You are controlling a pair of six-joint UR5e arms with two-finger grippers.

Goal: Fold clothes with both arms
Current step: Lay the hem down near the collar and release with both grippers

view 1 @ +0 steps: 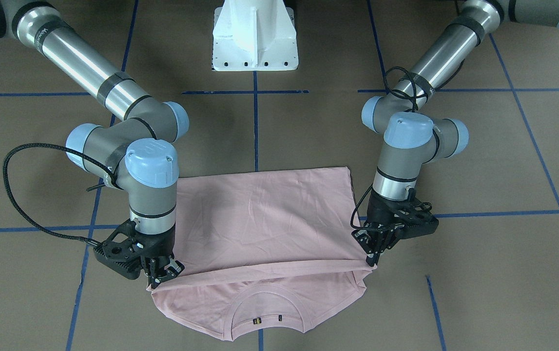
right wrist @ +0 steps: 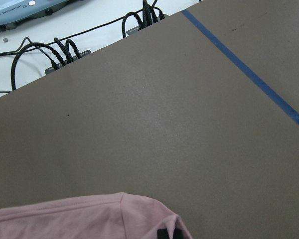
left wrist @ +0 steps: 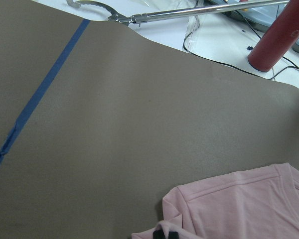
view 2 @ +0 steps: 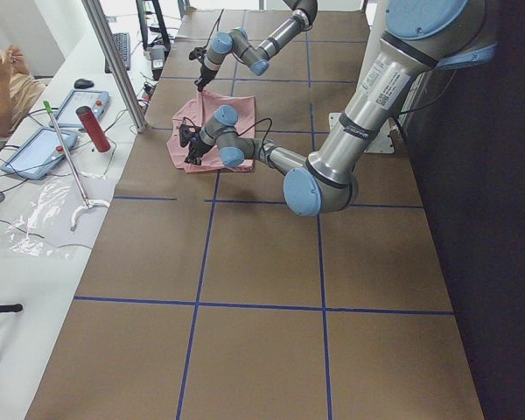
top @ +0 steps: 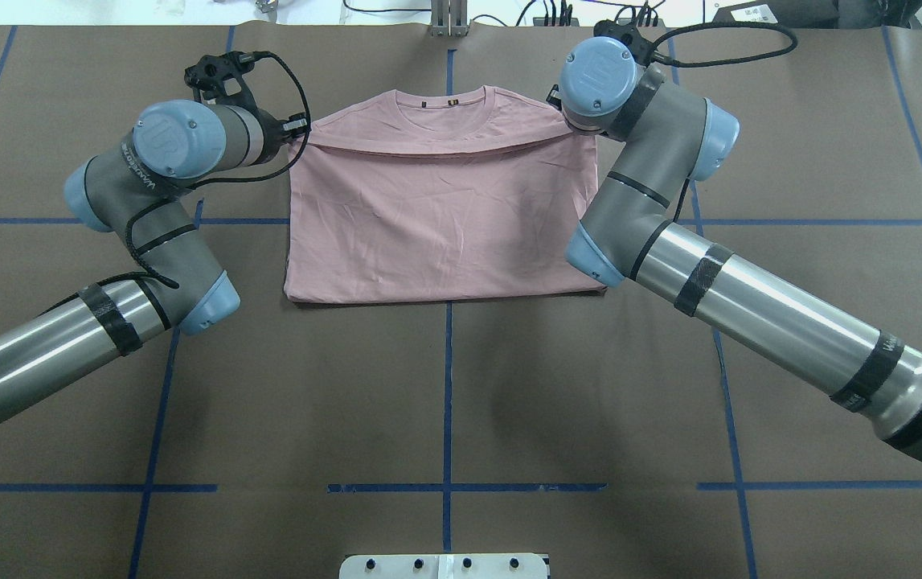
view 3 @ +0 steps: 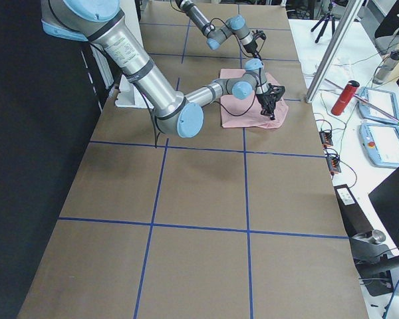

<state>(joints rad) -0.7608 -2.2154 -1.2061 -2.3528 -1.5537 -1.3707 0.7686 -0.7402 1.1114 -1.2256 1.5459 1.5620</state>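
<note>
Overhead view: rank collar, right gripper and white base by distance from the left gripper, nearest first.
From the left gripper:
1. collar of the shirt, just to the gripper's right.
2. right gripper, at the shirt's opposite corner.
3. white base, at the view's bottom edge.

The pale pink T-shirt (view 1: 264,219) lies on the brown surface (view 1: 479,292), folded across with a plain side up. Its ribbed round neck (view 1: 264,292) is at the edge far from the robot, and the upper layer's free edge stops just short of it. The right arm (view 1: 147,170) and left arm (view 1: 406,146), silver-grey with light-blue caps, bend down at either side. The right tool (view 1: 160,279) and left tool (view 1: 373,257) each sit at one corner of that upper layer, apparently pinching it.
</note>
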